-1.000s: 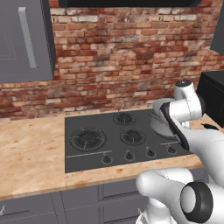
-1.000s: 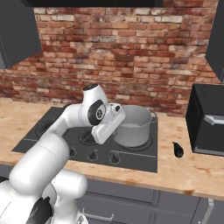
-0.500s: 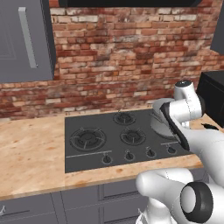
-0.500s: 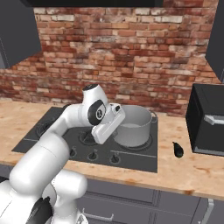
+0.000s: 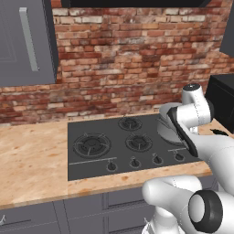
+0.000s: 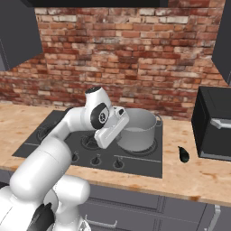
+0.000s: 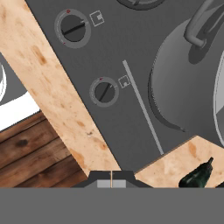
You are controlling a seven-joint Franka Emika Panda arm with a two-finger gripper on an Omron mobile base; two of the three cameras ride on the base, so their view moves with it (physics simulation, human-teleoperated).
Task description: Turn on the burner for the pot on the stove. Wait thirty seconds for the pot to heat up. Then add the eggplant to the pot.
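Nearest me, along the front edge of the stove (image 6: 135, 164), runs the row of black knobs; from the hand camera I look down on the last two, the nearer knob (image 7: 104, 92) and the next knob (image 7: 73, 27), with the wooden bench (image 7: 57, 113) edge crossing the view diagonally. The gripper (image 6: 110, 131) hangs above this knob row at the pot's side; its fingers are barely visible at the bottom of the hand view, so I cannot tell whether they are parted or closed, and nothing is seen held between them. Beyond the knobs, the pot (image 6: 137, 128) stands on the burner at the right end of the stove. The eggplant (image 6: 183, 154) lies on the bench just off the stove's right edge, near the front, short of the dark appliance (image 6: 214, 124). I judge the burner is already on and I am waiting for the pot to heat up. Risk: a descent too close to the pot could knock its wall or handle.
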